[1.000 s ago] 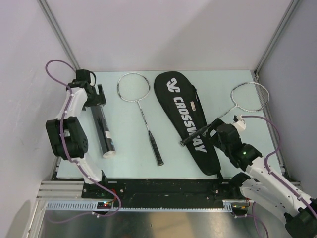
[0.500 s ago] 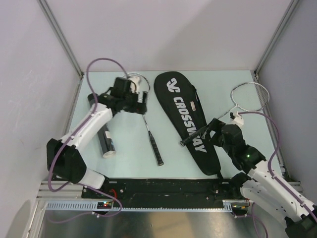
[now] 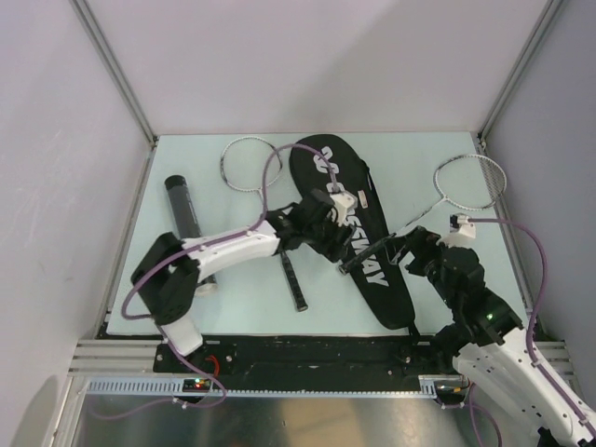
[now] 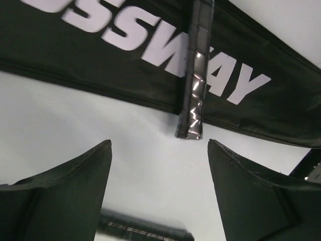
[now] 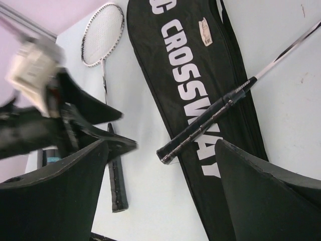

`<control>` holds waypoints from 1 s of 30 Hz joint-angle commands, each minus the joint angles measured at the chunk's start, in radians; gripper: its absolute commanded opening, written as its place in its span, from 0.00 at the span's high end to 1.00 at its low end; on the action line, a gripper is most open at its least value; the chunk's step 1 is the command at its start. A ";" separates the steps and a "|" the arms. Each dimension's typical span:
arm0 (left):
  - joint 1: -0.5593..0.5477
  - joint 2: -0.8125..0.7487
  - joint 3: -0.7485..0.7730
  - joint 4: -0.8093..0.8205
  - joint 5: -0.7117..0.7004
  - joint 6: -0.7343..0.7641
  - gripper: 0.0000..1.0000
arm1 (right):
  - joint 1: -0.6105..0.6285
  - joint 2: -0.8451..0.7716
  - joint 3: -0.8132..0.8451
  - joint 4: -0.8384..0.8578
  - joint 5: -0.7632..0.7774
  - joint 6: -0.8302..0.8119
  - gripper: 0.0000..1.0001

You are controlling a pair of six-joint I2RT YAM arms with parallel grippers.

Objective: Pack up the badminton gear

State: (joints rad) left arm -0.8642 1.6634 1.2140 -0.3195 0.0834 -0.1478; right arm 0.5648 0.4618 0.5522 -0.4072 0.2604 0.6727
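Black bag [image 3: 377, 279], just one, runs far-left to near-right, wide end far. Two racquets: left racquet [image 3: 294, 284], right racquet [image 5: 200, 128]. One tube [image 3: 180, 200]. My left hand [image 4: 159, 145] and right hand [image 5: 161, 145] gape wide.

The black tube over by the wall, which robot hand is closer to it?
Left. The left gripper hovers at the bag's near edge, right of the tube; the right gripper is farther right, at the bag's other side.

Black bag [image 3: 384, 284], white CROSSWAY lettering; silver left racquet [image 3: 247, 166] and right racquet [image 3: 470, 182], black handles; black tube [image 3: 182, 207]; pale green table [image 3: 242, 291].
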 commanded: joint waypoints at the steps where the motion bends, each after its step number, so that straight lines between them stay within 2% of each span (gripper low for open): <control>1: -0.059 0.100 0.042 0.104 -0.013 0.035 0.21 | -0.005 -0.034 0.015 -0.007 0.007 -0.028 0.08; 5: -0.069 0.189 0.087 0.110 0.006 0.014 0.30 | -0.005 -0.037 0.013 -0.022 0.009 -0.024 0.08; 15: -0.091 0.268 0.064 0.159 0.017 -0.010 0.41 | -0.005 -0.025 -0.022 0.002 -0.006 -0.010 0.08; 21: -0.112 0.228 -0.019 0.227 0.001 -0.067 0.61 | -0.005 -0.001 -0.040 0.022 -0.027 0.033 0.09; 23: -0.115 0.195 -0.061 0.251 -0.011 -0.086 0.71 | -0.005 0.004 -0.048 0.035 -0.033 0.050 0.09; 26: -0.116 0.143 -0.101 0.262 -0.033 -0.113 0.92 | -0.006 0.013 -0.070 0.068 -0.025 0.071 0.09; 28: -0.116 0.107 -0.126 0.274 -0.030 -0.144 0.98 | -0.011 0.026 -0.090 0.102 -0.021 0.087 0.09; 30: -0.117 0.068 -0.153 0.301 -0.011 -0.194 0.99 | -0.022 0.049 -0.115 0.154 -0.026 0.107 0.09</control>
State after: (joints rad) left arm -0.9752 1.8397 1.0962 -0.0879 0.0814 -0.2493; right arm 0.5591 0.4782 0.4732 -0.3698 0.2363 0.7280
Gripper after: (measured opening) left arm 0.116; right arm 0.914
